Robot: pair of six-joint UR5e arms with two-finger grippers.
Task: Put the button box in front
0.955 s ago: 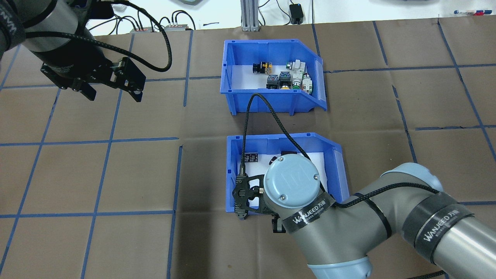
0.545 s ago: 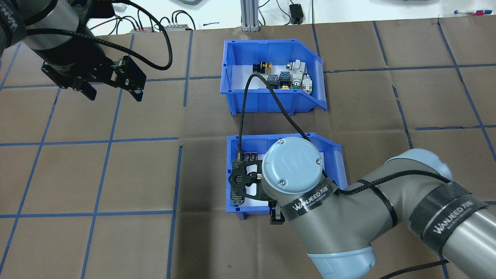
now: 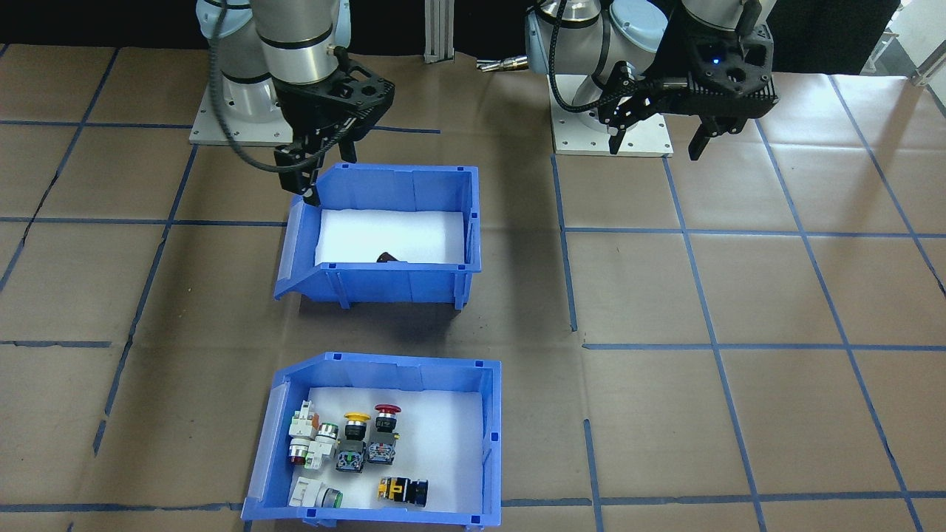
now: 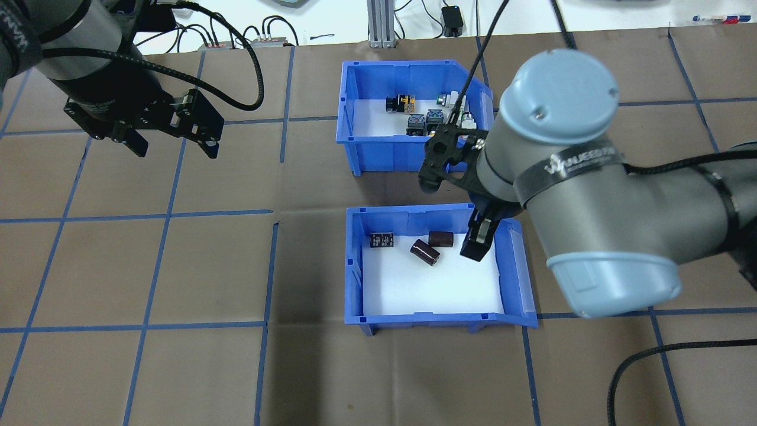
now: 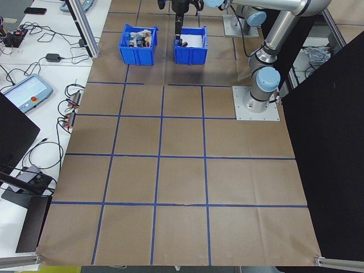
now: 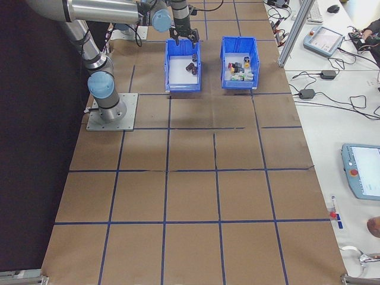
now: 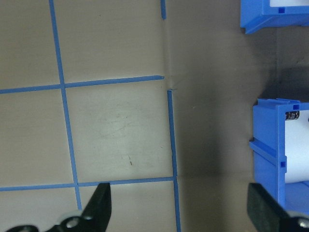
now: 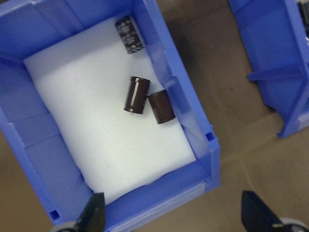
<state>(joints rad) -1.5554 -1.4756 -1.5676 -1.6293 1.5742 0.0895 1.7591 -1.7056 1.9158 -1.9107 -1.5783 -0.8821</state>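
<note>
Right jaws [image 4: 455, 216] gape short of button box [image 4: 355, 133].

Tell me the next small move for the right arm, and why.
Probably carry the right gripper on across the gap toward the button box and line up on its near wall. The gripper is open and holds nothing, hanging above the open-front corner of the bin with the black cylinders, which sits nearer the robot. The button box lies behind it, untouched. The left gripper is off to the side.
</note>
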